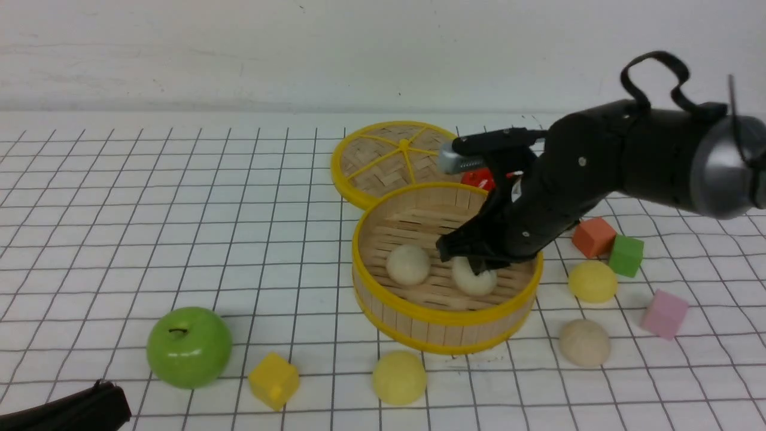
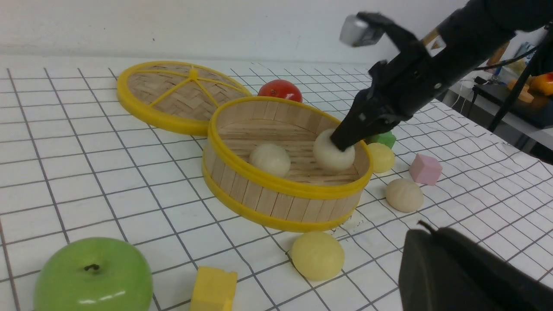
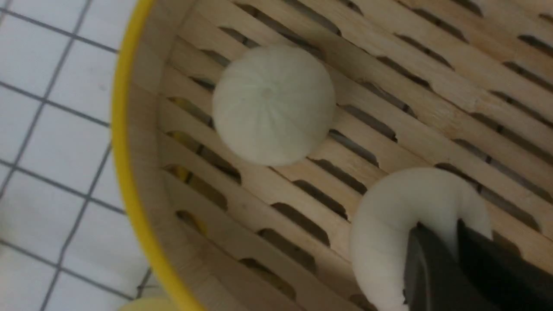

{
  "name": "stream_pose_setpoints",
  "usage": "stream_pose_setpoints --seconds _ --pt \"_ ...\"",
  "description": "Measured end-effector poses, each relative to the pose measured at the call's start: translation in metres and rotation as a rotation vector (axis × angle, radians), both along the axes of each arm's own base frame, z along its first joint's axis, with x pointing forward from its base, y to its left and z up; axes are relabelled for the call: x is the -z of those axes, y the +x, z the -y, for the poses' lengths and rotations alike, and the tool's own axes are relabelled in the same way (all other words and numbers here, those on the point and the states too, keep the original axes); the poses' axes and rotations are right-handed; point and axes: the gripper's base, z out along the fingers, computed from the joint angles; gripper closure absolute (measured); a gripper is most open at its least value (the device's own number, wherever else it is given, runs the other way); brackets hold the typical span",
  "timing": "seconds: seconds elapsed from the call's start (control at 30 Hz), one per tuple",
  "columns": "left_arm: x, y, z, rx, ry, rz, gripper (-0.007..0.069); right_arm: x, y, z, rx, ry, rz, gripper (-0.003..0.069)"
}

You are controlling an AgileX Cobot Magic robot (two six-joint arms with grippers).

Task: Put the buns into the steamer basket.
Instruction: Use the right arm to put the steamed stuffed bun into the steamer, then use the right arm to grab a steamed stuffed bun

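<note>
The steamer basket [image 1: 443,317] stands mid-table with two cream buns inside. One bun [image 1: 408,264] lies free on the slats. My right gripper [image 1: 473,263] reaches down into the basket and is shut on the other bun [image 3: 397,216], pinching its soft top between nearly closed fingers; this bun hangs just above the floor slats. Outside the basket lie a pale yellow bun [image 1: 399,377] in front, a cream bun [image 1: 584,342] and another pale yellow bun [image 1: 592,281] to the right. My left gripper [image 2: 425,231] hovers at the near left, shut and empty.
The woven lid [image 1: 392,158] lies flat behind the basket, a red tomato [image 1: 479,178] beside it. A green apple [image 1: 189,347] and yellow cube [image 1: 274,380] sit front left. Orange [image 1: 593,237], green [image 1: 626,255] and pink [image 1: 664,313] cubes sit to the right.
</note>
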Motion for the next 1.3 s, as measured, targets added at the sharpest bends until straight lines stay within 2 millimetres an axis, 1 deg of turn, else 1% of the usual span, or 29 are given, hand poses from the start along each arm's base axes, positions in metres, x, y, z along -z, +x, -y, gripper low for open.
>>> stream_pose_setpoints --seconds 0.03,0.07,0.1,0.13,0.17,0.23,0.3,0.33,0.37,0.4,0.43,0.47,0.5,0.53,0.57,0.6,0.63,0.67,0.7,0.73,0.77,0.83,0.9,1.07,1.3 --pt "0.000 0.000 0.000 0.000 0.000 0.000 0.0637 0.007 0.004 0.000 0.018 0.000 -0.018 0.0571" --pt "0.000 0.000 0.000 0.000 0.000 0.000 0.0637 0.008 0.004 0.000 0.022 0.000 -0.022 0.0561" --pt "0.000 0.000 0.000 0.000 0.000 0.000 0.0637 0.010 0.005 0.000 0.033 0.002 -0.031 0.0491" --pt "0.000 0.000 0.000 0.000 0.000 0.000 0.0637 0.010 0.005 0.000 0.035 0.002 -0.032 0.0491" --pt "0.000 0.000 0.000 0.000 0.000 0.000 0.0637 0.007 0.005 0.000 0.044 0.009 -0.032 0.0412" --pt "0.000 0.000 0.000 0.000 0.000 -0.001 0.0637 0.001 0.006 -0.001 0.051 0.017 -0.028 0.0326" --pt "0.000 0.000 0.000 0.001 0.003 -0.004 0.0636 -0.011 0.003 0.001 0.051 0.017 -0.037 0.0238" --pt "0.001 0.000 0.000 0.002 0.004 -0.006 0.0636 -0.018 0.000 0.002 0.050 0.019 -0.034 0.0209" --pt "0.001 0.000 0.000 0.004 0.007 -0.011 0.0634 -0.031 -0.005 0.004 0.046 0.020 -0.031 0.0174" --pt "0.002 0.000 0.000 0.005 0.009 -0.014 0.0633 -0.038 -0.008 0.006 0.043 0.019 -0.028 0.0163" --pt "0.002 0.000 0.000 0.006 0.011 -0.017 0.0631 -0.049 -0.014 0.010 0.035 0.007 -0.021 0.0153" --pt "0.002 0.000 0.000 0.006 0.011 -0.017 0.0631 -0.054 -0.017 0.011 0.032 0.002 -0.020 0.0151" --pt "0.002 -0.001 0.000 0.007 0.012 -0.018 0.0630 -0.065 -0.028 0.021 0.029 -0.041 -0.023 0.0156" --pt "0.002 -0.001 0.000 0.007 0.012 -0.019 0.0630 -0.072 -0.038 0.032 0.049 -0.070 -0.027 0.0176" --pt "0.002 -0.001 0.000 0.007 0.012 -0.019 0.0630 -0.069 -0.040 0.036 0.060 -0.081 -0.040 0.0181" --pt "0.002 -0.001 0.000 0.007 0.012 -0.019 0.0628 -0.063 -0.048 0.051 0.109 -0.110 -0.079 0.0213" --pt "0.002 -0.001 0.000 0.007 0.012 -0.019 0.0627 -0.054 -0.053 0.061 0.146 -0.125 -0.115 0.0239" --pt "0.002 -0.001 0.000 0.007 0.012 -0.019 0.0627 -0.052 -0.054 0.063 0.153 -0.127 -0.122 0.0251" --pt "0.002 -0.001 0.000 0.007 0.012 -0.019 0.0627 -0.031 -0.060 0.076 0.196 -0.146 -0.189 0.0288" --pt "0.002 -0.001 0.000 0.007 0.012 -0.019 0.0627 -0.026 -0.061 0.078 0.207 -0.146 -0.201 0.0298" --pt "0.002 -0.001 0.000 0.007 0.012 -0.019 0.0625 -0.009 -0.065 0.086 0.241 -0.125 -0.238 0.0335" --pt "0.002 -0.001 0.000 0.007 0.012 -0.019 0.0624 0.001 -0.066 0.088 0.266 -0.082 -0.236 0.0361" --pt "0.002 -0.001 0.000 0.007 0.012 -0.019 0.0623 0.004 -0.064 0.089 0.282 -0.043 -0.208 0.0375" --pt "0.002 -0.001 0.000 0.006 0.012 -0.018 0.0623 0.003 -0.055 0.092 0.296 -0.013 -0.130 0.0379" --pt "0.002 -0.001 0.000 0.006 0.012 -0.018 0.0620 0.023 -0.043 0.093 0.311 -0.019 -0.143 0.0379"
